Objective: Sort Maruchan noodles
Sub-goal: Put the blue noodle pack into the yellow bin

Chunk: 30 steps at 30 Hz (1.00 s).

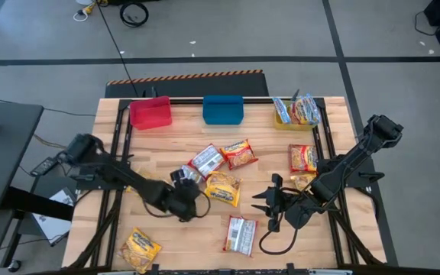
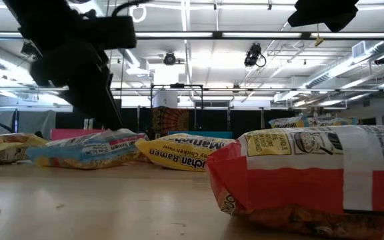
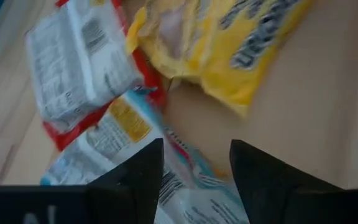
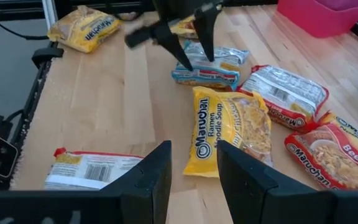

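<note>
Two dark, near-black jointed arms, matte boxy links, black cables looping beside the right one. Left gripper [image 1: 180,177] and right gripper [image 1: 271,205]: black two-finger units, fingers [image 3: 143,180] flat, wedge-shaped, tapering to blunt tips, no visible markings

Noodle packets [image 1: 221,172] crowding table [image 1: 189,237] centre

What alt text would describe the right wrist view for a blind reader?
A yellow ramen packet lies on the wooden table beyond the right end effector. Farther off, the open left end effector stands over a pale blue packet.
</note>
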{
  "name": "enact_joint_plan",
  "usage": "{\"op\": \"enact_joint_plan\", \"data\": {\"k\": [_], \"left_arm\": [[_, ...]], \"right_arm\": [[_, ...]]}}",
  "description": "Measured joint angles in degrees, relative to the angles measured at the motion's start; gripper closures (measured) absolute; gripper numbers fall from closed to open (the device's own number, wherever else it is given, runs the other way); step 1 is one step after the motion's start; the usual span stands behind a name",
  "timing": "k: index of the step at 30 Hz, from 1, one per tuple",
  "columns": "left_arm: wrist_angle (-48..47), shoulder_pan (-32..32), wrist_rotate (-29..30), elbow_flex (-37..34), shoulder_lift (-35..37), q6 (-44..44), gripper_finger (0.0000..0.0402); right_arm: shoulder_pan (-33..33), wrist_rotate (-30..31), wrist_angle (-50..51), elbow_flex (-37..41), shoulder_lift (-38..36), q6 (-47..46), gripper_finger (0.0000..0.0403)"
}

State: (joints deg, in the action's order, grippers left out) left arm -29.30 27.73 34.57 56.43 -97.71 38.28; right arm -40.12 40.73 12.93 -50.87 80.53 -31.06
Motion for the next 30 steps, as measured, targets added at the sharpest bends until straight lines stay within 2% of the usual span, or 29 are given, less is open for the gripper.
{"op": "enact_joint_plan", "data": {"k": [7, 12, 14, 17, 20, 21, 25, 30], "left_arm": [[-16.8, -0.2, 1.8, 10.6, -11.1, 13.2, 0.0216], [-19.6, -1.1, 2.8, 12.4, -15.1, 16.0, 0.0223], [-20.3, -1.6, 3.2, 12.5, -16.1, 16.9, 0.0240], [-21.1, -2.3, 3.0, 12.5, -16.2, 17.9, 0.0294], [-24.0, -2.5, 1.6, 12.2, -13.4, 18.2, 0.0372], [-25.4, -2.6, 0.3, 12.0, -12.0, 18.2, 0.0386], [-28.6, -2.8, 0.1, 12.1, -2.4, 16.7, 0.0394], [-24.6, -2.7, 3.4, 12.1, 9.8, 10.1, 0.0398]], "right_arm": [[0.0, 0.2, 0.4, 0.0, 0.0, -0.3, 0.0270], [0.2, 0.2, 0.5, 0.0, 0.0, -0.3, 0.0270], [0.2, 0.2, 0.5, 0.0, 0.0, -0.2, 0.0270], [0.2, 0.2, 0.2, 0.0, 0.0, 0.4, 0.0270], [-0.3, 0.3, -1.2, 0.0, -0.1, 2.8, 0.0270], [-0.7, 0.3, -1.5, 0.0, -0.1, 3.6, 0.0270], [-2.8, 3.6, -3.0, 0.0, -0.1, 7.2, 0.0270], [-6.3, 13.5, -5.9, 0.0, 0.0, 13.3, 0.0269]]}}
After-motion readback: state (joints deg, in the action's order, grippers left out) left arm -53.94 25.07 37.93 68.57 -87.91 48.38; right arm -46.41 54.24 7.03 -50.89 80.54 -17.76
